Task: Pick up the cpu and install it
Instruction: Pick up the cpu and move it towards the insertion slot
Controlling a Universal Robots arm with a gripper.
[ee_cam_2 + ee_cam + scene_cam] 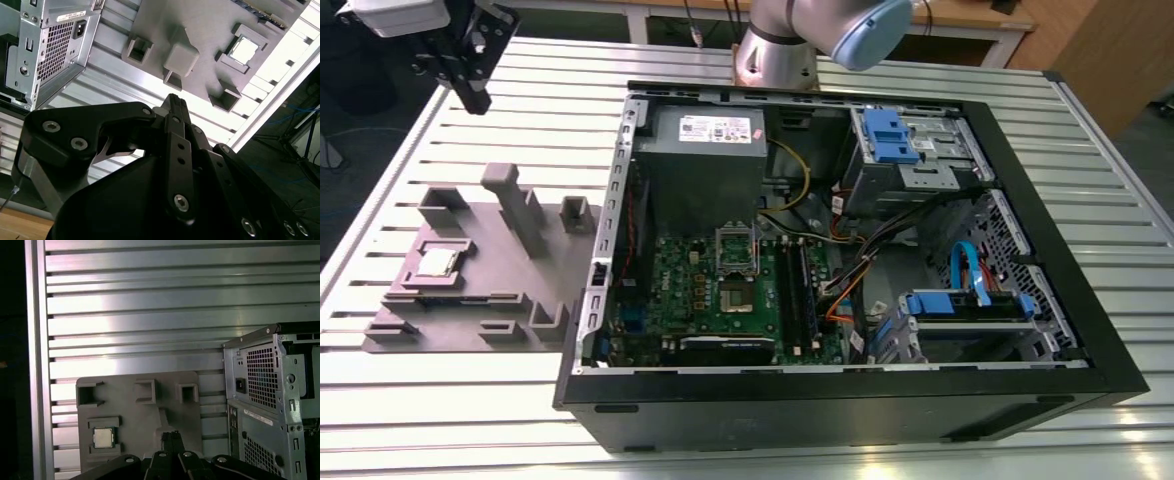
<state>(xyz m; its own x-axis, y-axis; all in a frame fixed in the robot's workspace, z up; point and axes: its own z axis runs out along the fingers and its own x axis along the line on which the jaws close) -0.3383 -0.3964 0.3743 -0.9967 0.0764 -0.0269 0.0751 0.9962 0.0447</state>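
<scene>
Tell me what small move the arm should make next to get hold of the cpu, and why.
Probably carry the gripper over to above the cpu. It holds nothing and hangs off to one side, apart from the cpu, which lies flat in its pocket on the grey holder.

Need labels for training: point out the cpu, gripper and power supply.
cpu [438, 262]: exterior view, middle of its metal top.
gripper [170, 435]: first wrist view, between its fingertips.
power supply [700, 165]: exterior view, bare grey face.

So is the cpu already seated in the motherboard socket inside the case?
No, in the exterior view the cpu lies in a recess of the grey holder, outside the black case.
</scene>
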